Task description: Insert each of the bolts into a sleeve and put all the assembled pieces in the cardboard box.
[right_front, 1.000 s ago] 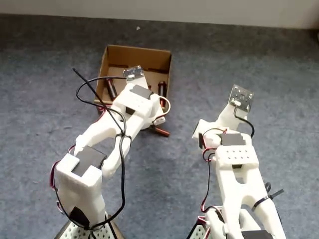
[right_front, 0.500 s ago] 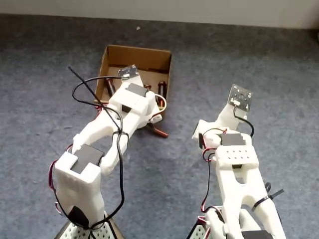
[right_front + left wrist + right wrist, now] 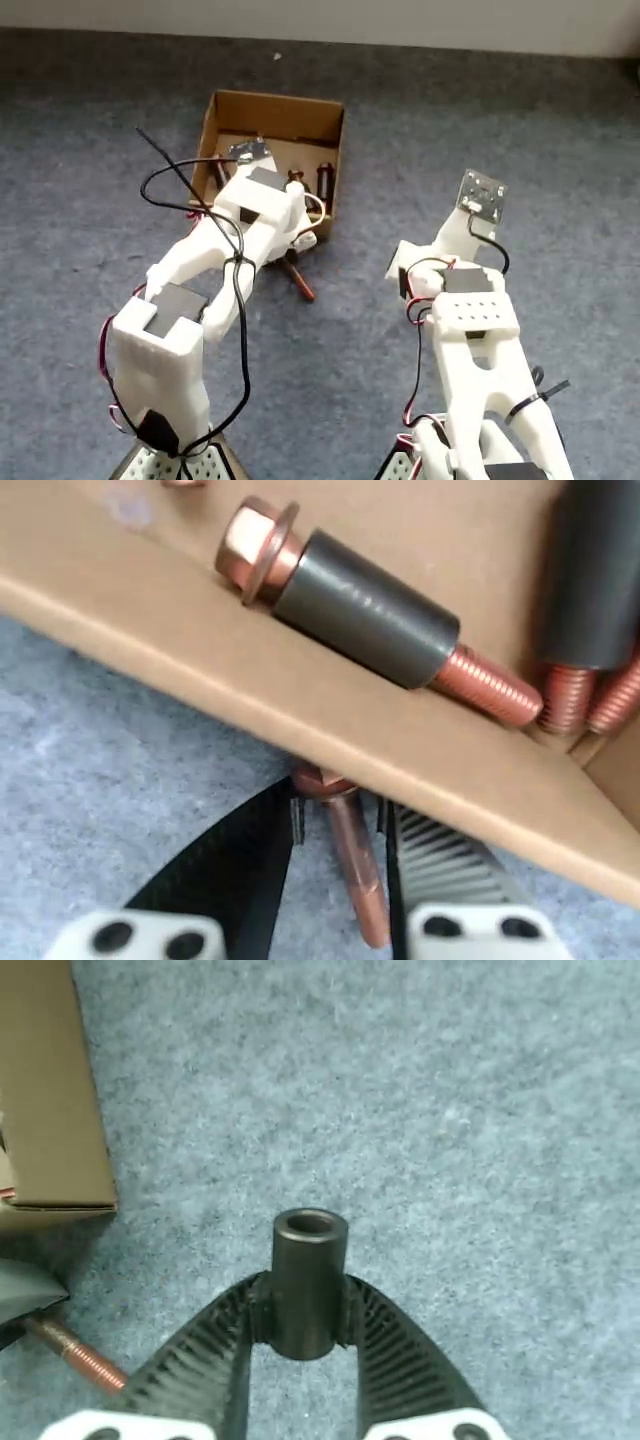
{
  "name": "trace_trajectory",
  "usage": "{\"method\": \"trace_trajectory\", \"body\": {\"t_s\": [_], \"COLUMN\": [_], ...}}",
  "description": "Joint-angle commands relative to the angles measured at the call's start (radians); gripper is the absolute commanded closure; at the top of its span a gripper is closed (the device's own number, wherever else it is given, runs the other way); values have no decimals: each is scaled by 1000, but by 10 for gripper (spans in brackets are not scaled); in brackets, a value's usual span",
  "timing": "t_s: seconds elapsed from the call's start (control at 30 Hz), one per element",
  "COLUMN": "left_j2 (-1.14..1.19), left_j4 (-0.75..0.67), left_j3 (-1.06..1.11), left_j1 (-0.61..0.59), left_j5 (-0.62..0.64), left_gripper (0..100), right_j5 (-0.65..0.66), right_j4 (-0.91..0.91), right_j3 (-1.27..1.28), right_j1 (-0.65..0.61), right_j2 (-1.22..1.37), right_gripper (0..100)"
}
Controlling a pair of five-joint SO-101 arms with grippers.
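The left arm has swung over in the last second. Its wrist has slid across the front of the box (image 3: 275, 105) and the bolt (image 3: 299, 281) has come with it, tipped to a new angle on the carpet (image 3: 90, 150) outside the wall. The left gripper (image 3: 338, 810) is part open around that bolt's shank, with the head right up against the outside of the cardboard and the thread trailing back between the jaws.

The right arm hasn't budged. The right gripper (image 3: 300, 1305) pinches a bare sleeve (image 3: 308, 1260), open bore pointing away from the wrist, over carpet and off to the side of the box. So bolt and sleeve are each between jaws but apart — my read is that mating them is the step in hand, and the left's shift has brought the bolt no nearer the sleeve.

Inside the box one finished piece (image 3: 350, 605) lies flat — copper head at one end, thread out the other. Near it is another sleeved piece (image 3: 598, 570), with threaded ends showing at the corner.
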Motion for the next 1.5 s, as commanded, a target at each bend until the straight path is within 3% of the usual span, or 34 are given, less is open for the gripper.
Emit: {"method": "trace_trajectory", "body": {"t_s": [0.0,0.43,0.6,1.17,1.47], "left_j2": [-1,-1,-1,-18,-237], "left_j4": [43,38,38,46,-35], "left_j3": [-10,-10,-18,-15,151], "left_j1": [15,21,18,22,22], "left_j5": [3,-38,-89,-112,-176], "left_gripper": [853,856,998,994,994], "right_j5": [9,9,11,11,12], "right_j4": [-18,-18,-18,-13,-13], "right_j3": [-5,-5,-5,-4,33], "right_j1": [4,4,4,4,-18], "right_j2": [-38,-38,-38,-45,-53], "right_gripper": [994,994,994,994,994]}}
